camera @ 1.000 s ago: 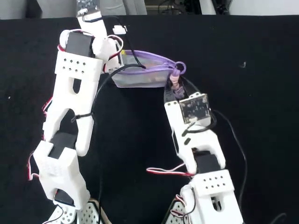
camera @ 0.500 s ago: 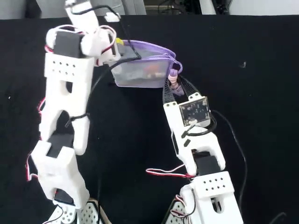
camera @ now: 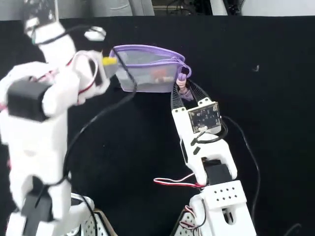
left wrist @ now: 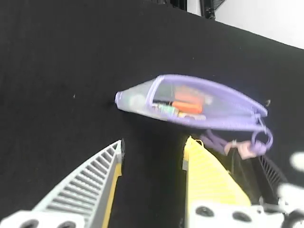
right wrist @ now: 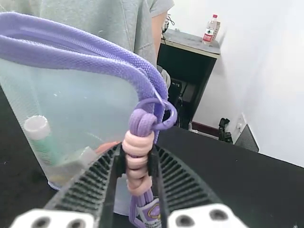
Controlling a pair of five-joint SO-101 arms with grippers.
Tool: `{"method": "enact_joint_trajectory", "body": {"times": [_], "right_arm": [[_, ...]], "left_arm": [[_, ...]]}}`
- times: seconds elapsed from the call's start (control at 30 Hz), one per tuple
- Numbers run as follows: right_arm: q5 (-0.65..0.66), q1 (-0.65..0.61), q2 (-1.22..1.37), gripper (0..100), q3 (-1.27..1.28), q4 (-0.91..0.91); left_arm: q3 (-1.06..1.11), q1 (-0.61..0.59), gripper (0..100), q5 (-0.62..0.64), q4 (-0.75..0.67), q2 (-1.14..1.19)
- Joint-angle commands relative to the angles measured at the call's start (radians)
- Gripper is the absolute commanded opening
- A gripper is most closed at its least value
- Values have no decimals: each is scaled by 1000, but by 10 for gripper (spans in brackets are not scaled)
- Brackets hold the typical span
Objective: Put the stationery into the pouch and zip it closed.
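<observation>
From above, the pouch [camera: 147, 81] sits toward the far side of the black table [camera: 275, 73]: a soft see-through bag with a purple zip rim, light and floppy, so I judge it will sag and twist if I take it by one end alone. My right gripper [camera: 183, 89] is at its near corner, pinching the zip pull [camera: 182, 77], with the right arm stretched straight out from its base and the wrist level. My left gripper [camera: 108, 63] hangs just beside the opposite end, the left arm reared up high and swung wide. On to my left wrist: my fingers [left wrist: 206, 175] are spread apart with nothing between them, and the pouch lies beyond their tips, not touching. The stationery [left wrist: 186, 104] shows inside as orange and green shapes. The contents look small and loose, so they will likely slide if the bag tips. The far end seam looks like the stiffest spot to pinch. I cannot tell whether the zip is fully run. Over on my right wrist: both jaws are clamped on the beaded cord of the pull, a firm, knobbly handle that should not slip, and the pouch wall rises right behind it.
</observation>
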Motion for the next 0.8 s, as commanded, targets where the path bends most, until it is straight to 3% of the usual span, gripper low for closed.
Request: {"method": "enact_joint_trajectory", "body": {"times": [0.0,0.23,0.47,0.63,0.77], "right_arm": [[11,-14,-10,11,-12,0],[11,-14,-10,11,-12,0],[11,-20,-19,11,-12,17],[81,-109,-21,11,-82,175],[138,-176,-21,11,-157,325]], "left_arm": [[209,-1,214,-71,-5,-141],[487,-10,214,-157,-169,-149],[714,-44,210,-147,-532,-149],[797,-93,210,-138,-703,-149],[823,-120,212,-43,-770,-149]]}}
